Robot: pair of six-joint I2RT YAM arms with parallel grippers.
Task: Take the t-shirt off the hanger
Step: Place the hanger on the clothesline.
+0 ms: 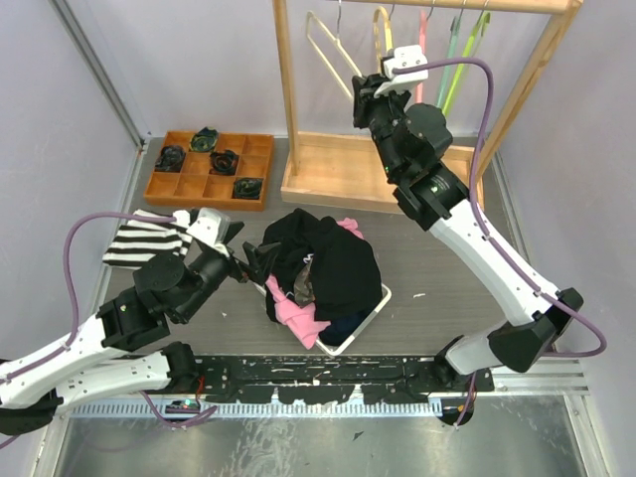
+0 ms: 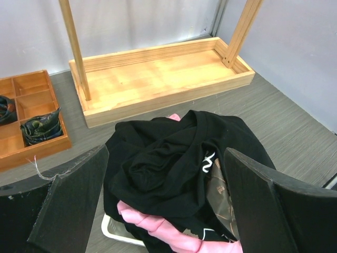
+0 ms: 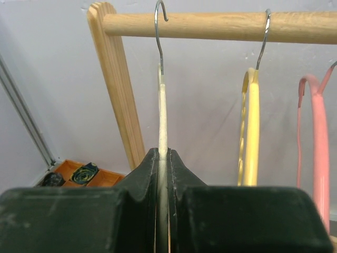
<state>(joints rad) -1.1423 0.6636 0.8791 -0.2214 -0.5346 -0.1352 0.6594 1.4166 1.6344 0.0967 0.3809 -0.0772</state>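
The left gripper is held well up, its fingers spread wide, at 9 o'clock of a white basket in the middle of the table. The black t-shirt lies crumpled on top of the heap in that basket, over a pink garment. A striped cloth lies flat at 9 o'clock. Farther off, a wooden tray sits at 11 o'clock. At 12 o'clock, the right gripper is pinching a bare cream hanger, whose hook is in front of the rod beside a yellow hanger.
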